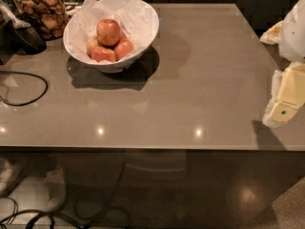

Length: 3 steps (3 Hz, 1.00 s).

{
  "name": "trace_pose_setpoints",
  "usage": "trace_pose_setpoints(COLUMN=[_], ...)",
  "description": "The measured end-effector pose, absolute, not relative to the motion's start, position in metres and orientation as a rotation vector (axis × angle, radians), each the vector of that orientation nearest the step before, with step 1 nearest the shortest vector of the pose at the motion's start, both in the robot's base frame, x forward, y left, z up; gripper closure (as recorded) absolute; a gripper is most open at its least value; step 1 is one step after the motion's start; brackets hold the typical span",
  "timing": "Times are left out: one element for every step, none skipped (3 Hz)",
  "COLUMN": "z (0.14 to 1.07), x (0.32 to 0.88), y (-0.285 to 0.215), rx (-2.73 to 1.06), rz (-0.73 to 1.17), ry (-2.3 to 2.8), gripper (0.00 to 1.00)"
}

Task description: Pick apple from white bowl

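On the grey desk [190, 80], the apple [108, 31] sits topmost in the white bowl [112, 67], with the end effector [286, 97] well to that bowl's right and nearer the camera; it is open and holds nothing.

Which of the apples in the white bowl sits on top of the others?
The redder, slightly bigger apple in the white bowl, resting atop three paler apples. The gripper hangs far off at the right edge of the table.
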<state>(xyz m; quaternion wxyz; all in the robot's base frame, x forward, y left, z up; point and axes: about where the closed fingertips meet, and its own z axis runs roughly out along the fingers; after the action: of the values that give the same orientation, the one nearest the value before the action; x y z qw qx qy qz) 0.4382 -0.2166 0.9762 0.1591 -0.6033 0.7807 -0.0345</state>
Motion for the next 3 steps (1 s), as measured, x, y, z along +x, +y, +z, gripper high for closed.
trace_pose_setpoints(z=[0.976, 0.999, 1.029], x=[0.438, 0.450, 0.470], y=[-0.217, -0.207, -0.188], rx=[-1.725, -1.692, -1.675], rz=[-0.099, -0.052, 0.017], ry=[2.232, 2.174, 2.101], gripper=[0.00, 0.00, 0.00])
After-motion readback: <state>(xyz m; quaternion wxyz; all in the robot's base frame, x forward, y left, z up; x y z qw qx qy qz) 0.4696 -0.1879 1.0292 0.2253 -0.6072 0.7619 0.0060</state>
